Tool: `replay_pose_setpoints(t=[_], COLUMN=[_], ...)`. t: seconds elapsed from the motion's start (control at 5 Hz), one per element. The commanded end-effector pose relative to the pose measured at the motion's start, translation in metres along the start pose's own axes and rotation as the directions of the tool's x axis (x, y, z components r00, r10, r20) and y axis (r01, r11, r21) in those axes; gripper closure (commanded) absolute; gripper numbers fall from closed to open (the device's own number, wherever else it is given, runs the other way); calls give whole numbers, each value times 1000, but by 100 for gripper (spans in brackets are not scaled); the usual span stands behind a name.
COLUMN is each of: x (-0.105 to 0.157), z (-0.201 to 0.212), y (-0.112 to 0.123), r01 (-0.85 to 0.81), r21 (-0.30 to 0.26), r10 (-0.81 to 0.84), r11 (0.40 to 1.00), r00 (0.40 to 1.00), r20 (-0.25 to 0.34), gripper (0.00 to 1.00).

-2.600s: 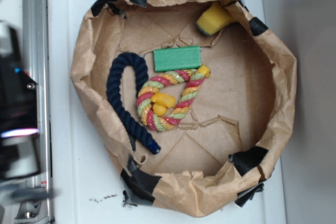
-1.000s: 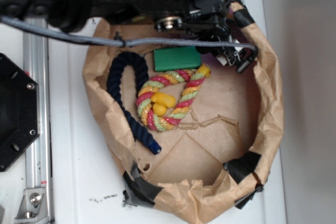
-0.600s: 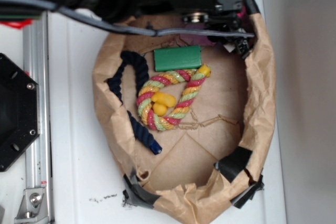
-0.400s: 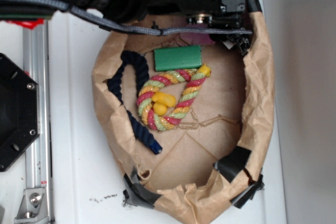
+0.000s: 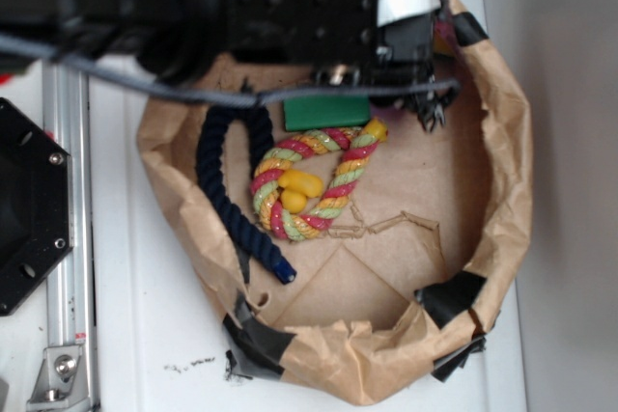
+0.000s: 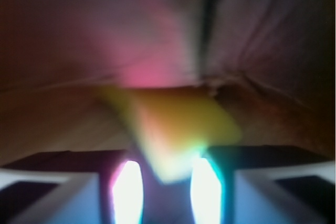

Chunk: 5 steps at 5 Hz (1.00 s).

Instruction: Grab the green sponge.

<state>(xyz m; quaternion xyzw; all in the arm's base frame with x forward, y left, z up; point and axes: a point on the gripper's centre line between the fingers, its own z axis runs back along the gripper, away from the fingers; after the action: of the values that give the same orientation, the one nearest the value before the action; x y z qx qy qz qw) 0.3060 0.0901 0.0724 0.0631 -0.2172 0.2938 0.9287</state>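
Observation:
The green sponge (image 5: 326,113) lies flat in the paper bag, just above the rope ring (image 5: 309,185); the arm hides its top edge. It does not show in the wrist view. My gripper (image 5: 428,108) hangs low inside the bag, right of the green sponge and apart from it. In the wrist view the gripper (image 6: 165,167) has its two fingers apart. The blurred corner of a yellow sponge (image 6: 184,124) reaches between them. The bag's brown wall stands close behind it.
The brown paper bag (image 5: 502,180) rings everything with a raised, crumpled wall. A dark blue rope (image 5: 227,190) lies left of the rope ring. Yellow pieces (image 5: 297,190) sit inside the ring. The black arm (image 5: 222,16) covers the bag's top. A metal rail (image 5: 68,238) runs along the left.
The arm has shifted left and lower over the bag's top. The bag, squeezed narrow before, has spread wide again. The green sponge and rope ring have not moved.

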Motion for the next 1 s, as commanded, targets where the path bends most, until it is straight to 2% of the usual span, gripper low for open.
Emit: replay_pose_setpoints(t=[0.0, 0.2, 0.4, 0.6, 0.8], x=[-7, -18, -19, -10, 3], z=[102, 115, 112, 86, 59], y=[-33, -39, -33, -19, 2], r01=[158, 178, 130, 62, 1], r21=[-228, -242, -200, -157, -103], r10=[-142, -162, -116, -55, 5], r11=[961, 954, 971, 986, 995], r00=[986, 983, 990, 997, 999], r20=[85, 84, 82, 48, 51], gripper=[100, 100, 100, 0, 0])
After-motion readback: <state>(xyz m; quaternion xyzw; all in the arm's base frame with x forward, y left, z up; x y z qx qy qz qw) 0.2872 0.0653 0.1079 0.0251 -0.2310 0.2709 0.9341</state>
